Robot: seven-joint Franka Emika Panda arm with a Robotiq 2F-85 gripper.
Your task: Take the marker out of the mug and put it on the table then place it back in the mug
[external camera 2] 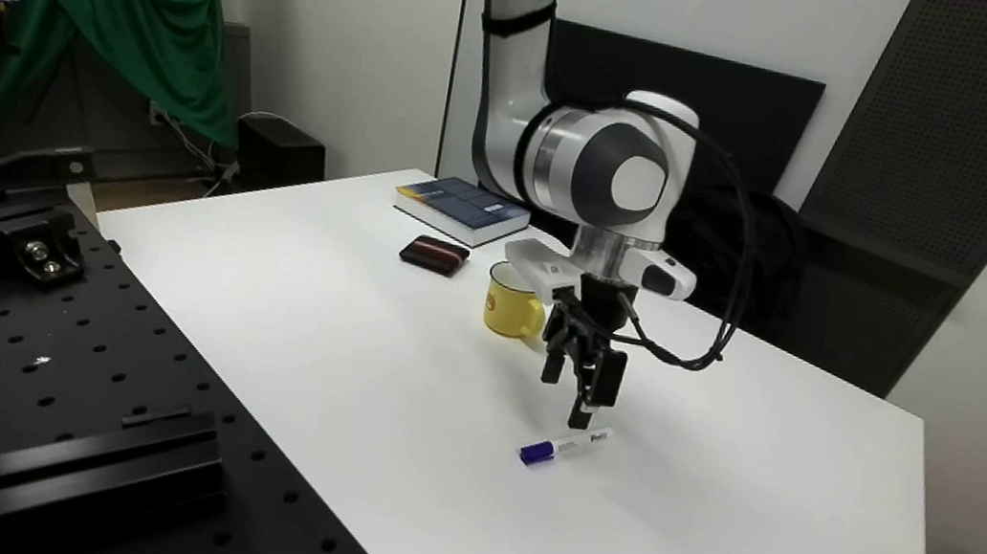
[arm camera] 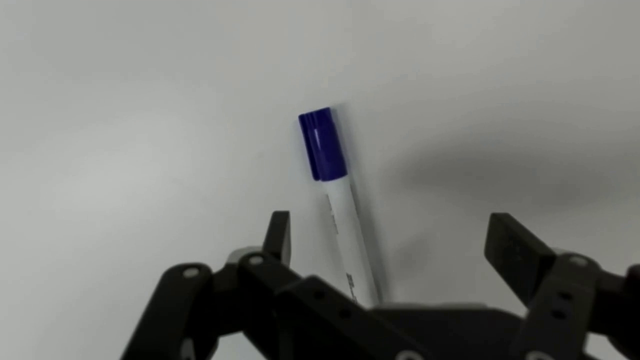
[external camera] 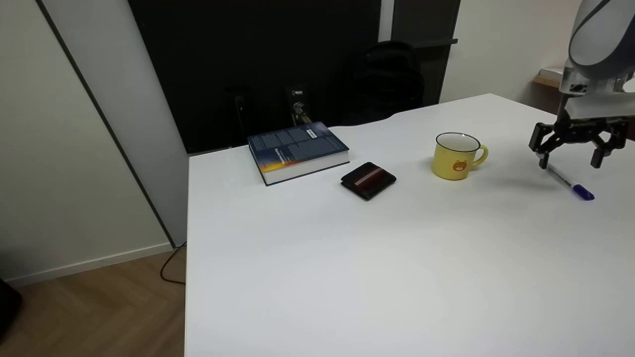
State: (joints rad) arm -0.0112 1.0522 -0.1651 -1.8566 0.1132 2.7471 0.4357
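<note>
The marker, white with a dark blue cap, lies flat on the white table (external camera: pixel 347 277). It shows in both exterior views (external camera: pixel 582 192) (external camera 2: pixel 566 445) and in the wrist view (arm camera: pixel 344 215), where its lower end is hidden behind the gripper. The yellow mug (external camera: pixel 449 164) stands upright on the table with its handle toward the gripper; it also shows in an exterior view (external camera 2: pixel 508 308). My gripper (external camera: pixel 570 160) is open and empty above the marker. In the wrist view (arm camera: pixel 390 227) the marker's white body lies between the fingers, closer to the left finger, and neither finger visibly touches it.
A dark wallet (external camera: pixel 368 181) lies beyond the mug, and a thick blue book (external camera: pixel 300 148) lies near the table's edge. A black perforated platform (external camera 2: pixel 155 345) borders the table in an exterior view. A cable loop (external camera 2: pixel 734 282) hangs beside the wrist.
</note>
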